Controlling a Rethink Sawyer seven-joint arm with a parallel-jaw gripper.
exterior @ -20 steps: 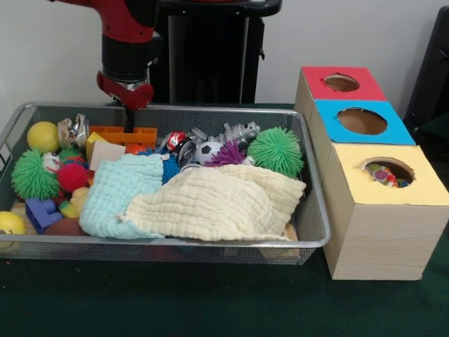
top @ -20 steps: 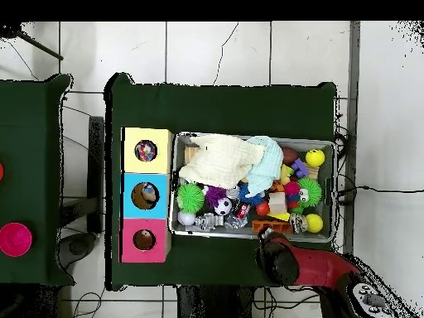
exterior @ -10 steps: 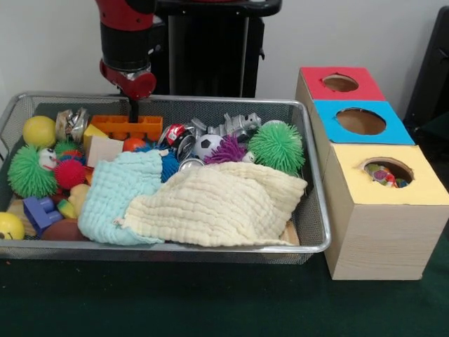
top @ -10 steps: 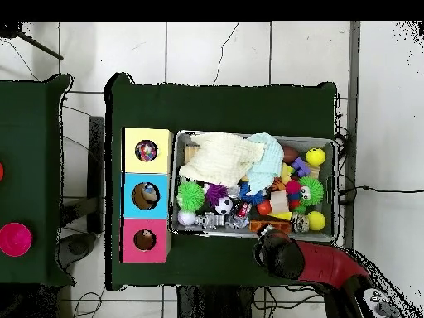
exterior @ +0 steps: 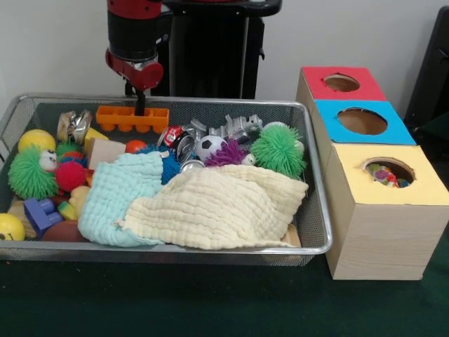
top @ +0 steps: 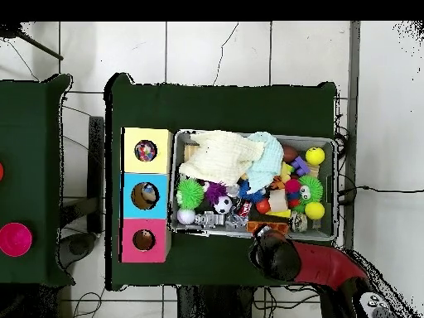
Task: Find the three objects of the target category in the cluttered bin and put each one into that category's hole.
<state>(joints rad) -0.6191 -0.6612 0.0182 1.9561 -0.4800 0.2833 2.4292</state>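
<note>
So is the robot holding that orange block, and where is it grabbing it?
Yes, the gripper holds the orange block lifted, gripped on its top edge right of the middle.

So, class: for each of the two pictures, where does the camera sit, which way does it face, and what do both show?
Front view: across the table, facing the robot; arm enters from the top, gripper at an orange block.
Overhead view: above, looking straight down; arm enters from the bottom.
Shared: wire bin, three-hole box.

Cloths: two, one cream (exterior: 217, 203), one blue (exterior: 119, 193). Green spiky balls: two (exterior: 279, 150) (exterior: 29, 174). Boxes: three, red (exterior: 337, 84), blue (exterior: 359, 123), yellow (exterior: 382, 210).
</note>
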